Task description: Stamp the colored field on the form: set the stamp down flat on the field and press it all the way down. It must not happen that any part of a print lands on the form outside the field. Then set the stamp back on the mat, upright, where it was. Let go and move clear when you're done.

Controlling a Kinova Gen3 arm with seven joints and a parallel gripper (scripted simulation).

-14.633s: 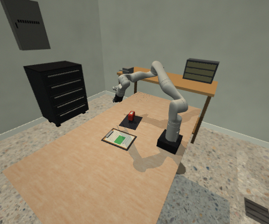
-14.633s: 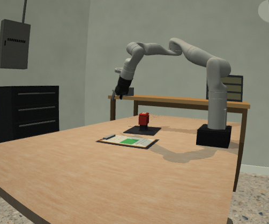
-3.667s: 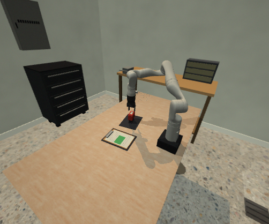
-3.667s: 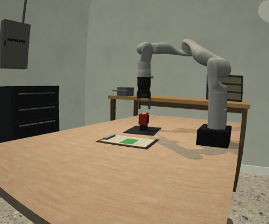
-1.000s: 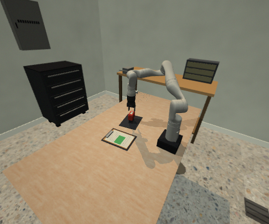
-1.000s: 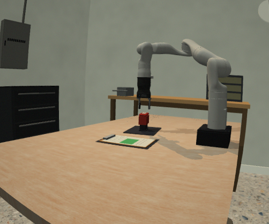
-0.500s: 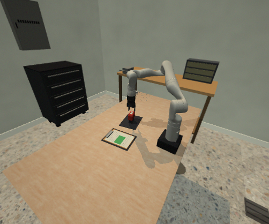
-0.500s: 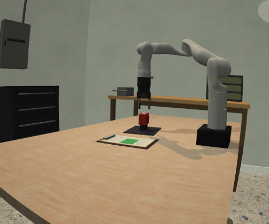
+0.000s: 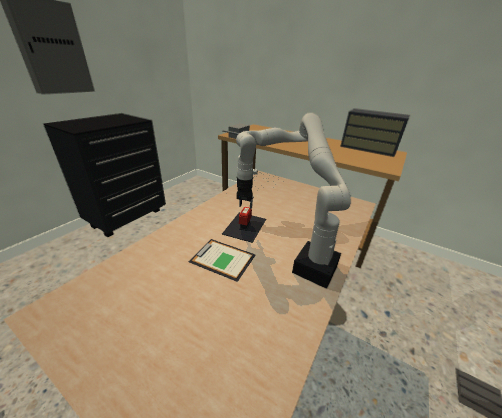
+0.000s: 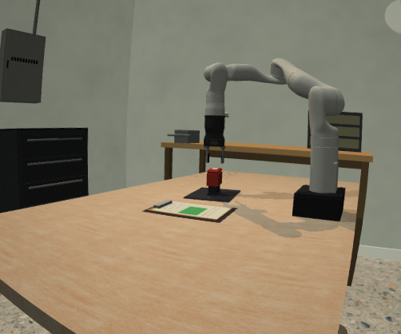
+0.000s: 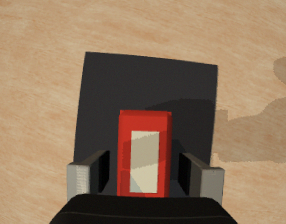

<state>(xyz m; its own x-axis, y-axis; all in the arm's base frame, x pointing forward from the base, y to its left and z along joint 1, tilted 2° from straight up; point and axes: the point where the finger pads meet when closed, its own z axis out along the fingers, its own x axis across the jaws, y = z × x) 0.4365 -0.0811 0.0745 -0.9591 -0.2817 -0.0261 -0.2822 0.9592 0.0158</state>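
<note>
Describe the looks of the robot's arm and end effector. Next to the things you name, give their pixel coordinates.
The arm (image 9: 318,150) (image 10: 302,82) is light grey, with smooth, rounded tubular links and thin dark seam lines. The end effector (image 9: 245,204) (image 10: 215,161) (image 11: 144,166) has a black body and two slim, straight grey fingers with black inner pads.

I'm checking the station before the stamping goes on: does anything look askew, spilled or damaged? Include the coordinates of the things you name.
Nothing stands out. The red stamp (image 9: 245,216) (image 10: 214,178) (image 11: 165,155) stands upright on its black mat (image 9: 233,230) (image 10: 232,194) (image 11: 114,80), and the clipboard (image 9: 237,278) (image 10: 219,220) lies flat, its form's green field (image 9: 223,260) (image 10: 192,210) showing no visible print. I see no spill or damage.
</note>
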